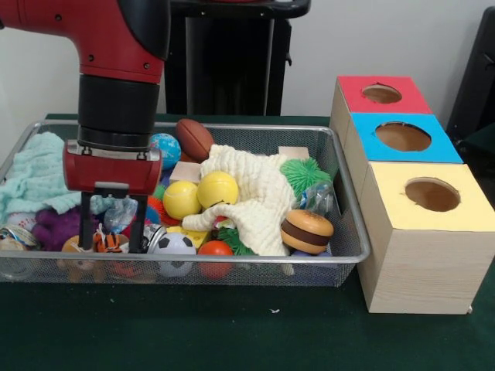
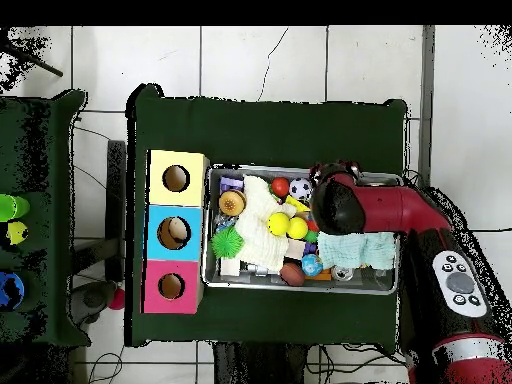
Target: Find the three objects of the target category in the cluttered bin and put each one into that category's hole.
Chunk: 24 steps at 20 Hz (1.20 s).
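Observation:
The silver wire-mesh bin (image 1: 232, 263) is full of toys; it also shows in the overhead view (image 2: 300, 287). My gripper (image 1: 112, 232) reaches down into its left end, open, with one finger (image 1: 85, 220) on each side of the orange tiger-striped plush (image 1: 105, 242). I cannot tell whether the fingers touch it. A tan-brown plush (image 1: 72, 247) lies just left of the left finger, partly hidden. A third plush, a purple one, also shows. The red-faced hole (image 1: 381, 93) is on the farthest wooden box, to the right of the bin. In the overhead view (image 2: 171, 286) it is at the lower left, and my arm (image 2: 345, 205) covers the gripper.
Boxes with a blue-faced hole (image 1: 403, 136) and a yellow-faced hole (image 1: 431, 194) stand beside the red one. In the bin lie a cream knitted cloth (image 1: 251, 193), yellow balls (image 1: 217, 188), a toy burger (image 1: 306, 231), a football (image 1: 194, 137), a soccer ball (image 1: 174, 247), a mint cloth (image 1: 35, 178) and a green spiky ball (image 1: 50, 224).

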Motion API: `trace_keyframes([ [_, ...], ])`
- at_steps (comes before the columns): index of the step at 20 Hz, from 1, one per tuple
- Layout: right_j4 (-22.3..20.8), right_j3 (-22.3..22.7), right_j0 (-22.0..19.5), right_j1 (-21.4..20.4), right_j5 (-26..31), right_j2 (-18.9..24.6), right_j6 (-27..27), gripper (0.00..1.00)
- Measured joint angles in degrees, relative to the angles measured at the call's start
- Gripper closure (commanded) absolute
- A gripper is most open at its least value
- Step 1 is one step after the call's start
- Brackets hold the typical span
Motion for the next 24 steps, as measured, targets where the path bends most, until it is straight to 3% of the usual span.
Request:
trace_keyframes([
  [13, -5.7, 0.0, -0.1, 0.0, 0.1, -0.2, 0.0, 0.0],
  [24, -7.5, 0.0, -0.1, 0.1, 0.1, -0.2, 0.0, 0.0],
])
